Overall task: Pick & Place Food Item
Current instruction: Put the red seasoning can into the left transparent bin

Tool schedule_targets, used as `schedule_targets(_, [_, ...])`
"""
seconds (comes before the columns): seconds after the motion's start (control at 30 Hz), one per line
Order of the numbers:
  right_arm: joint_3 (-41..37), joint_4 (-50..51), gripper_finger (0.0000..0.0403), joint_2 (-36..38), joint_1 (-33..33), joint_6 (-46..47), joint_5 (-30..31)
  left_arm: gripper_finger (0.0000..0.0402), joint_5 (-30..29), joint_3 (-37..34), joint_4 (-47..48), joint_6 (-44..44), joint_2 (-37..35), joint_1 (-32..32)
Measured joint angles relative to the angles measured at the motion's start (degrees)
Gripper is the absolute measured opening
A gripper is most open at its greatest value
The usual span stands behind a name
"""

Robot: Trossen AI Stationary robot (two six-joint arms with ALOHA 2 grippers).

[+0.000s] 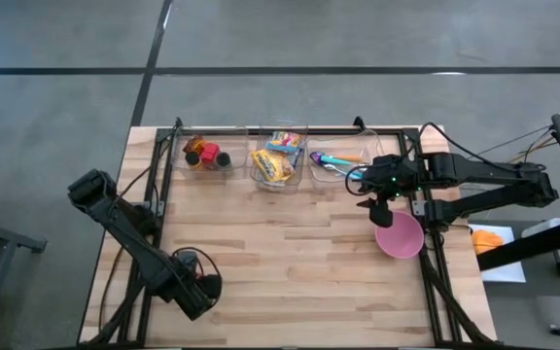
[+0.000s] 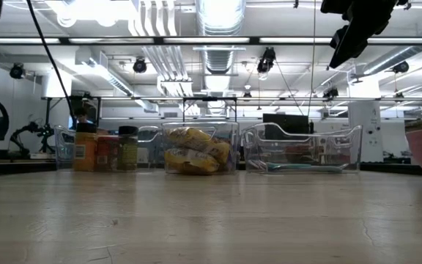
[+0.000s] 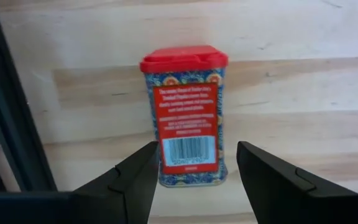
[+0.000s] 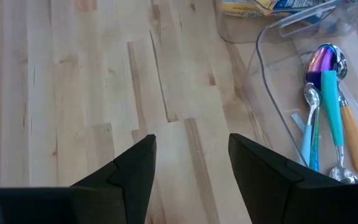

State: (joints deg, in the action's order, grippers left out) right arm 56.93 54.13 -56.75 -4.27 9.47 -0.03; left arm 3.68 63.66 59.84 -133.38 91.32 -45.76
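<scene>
Table: a pale wooden top [image 1: 290, 262] with a black frame along its edges.

Left gripper: the left gripper [image 3: 194, 171] sits at the near left corner of the table in the high view. Its two dark fingers [image 3: 135, 177] stand apart, one on each side of a spice tin, with a gap visible between the right finger and the tin; it grips nothing.

Spice tin: the spice tin [image 3: 186, 115] has a red lid and a patterned label with a barcode. It lies on the table between the left fingers. (In the high view the arm covers most of it, so its exact spot there is hard to make out.)

Right gripper: the right gripper [image 4: 191, 168] hangs above the table near the right end of the row of bins, beside the pink bowl. Its fingers [image 4: 135, 171] are spread over bare wood and hold nothing.

Pink bowl: the pink bowl [image 1: 399, 236] rests at the right edge of the table, just beside the right arm.

Left bin: a clear bin [image 1: 202, 156] holds small jars in red, orange and dark colours.

Middle bin: a clear bin [image 1: 278, 163] holds yellow snack packets.

Right bin: a clear bin [image 1: 336, 160] holds spoons and other utensils [image 4: 325, 106] with blue and orange handles.
</scene>
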Motion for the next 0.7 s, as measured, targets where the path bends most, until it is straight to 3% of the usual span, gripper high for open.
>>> schedule_targets(0.53, [0.0,0.0,0.02,0.0,0.0,0.0,-0.1,0.0224,-0.1,-2.6,-0.6,-0.2,0.8,0.2])
schedule_targets(0.7, [0.0,0.0,0.02,0.0,0.0,0.0,-0.5,0.0224,-1.6,-5.8,-5.8,-0.2,0.8,0.4])
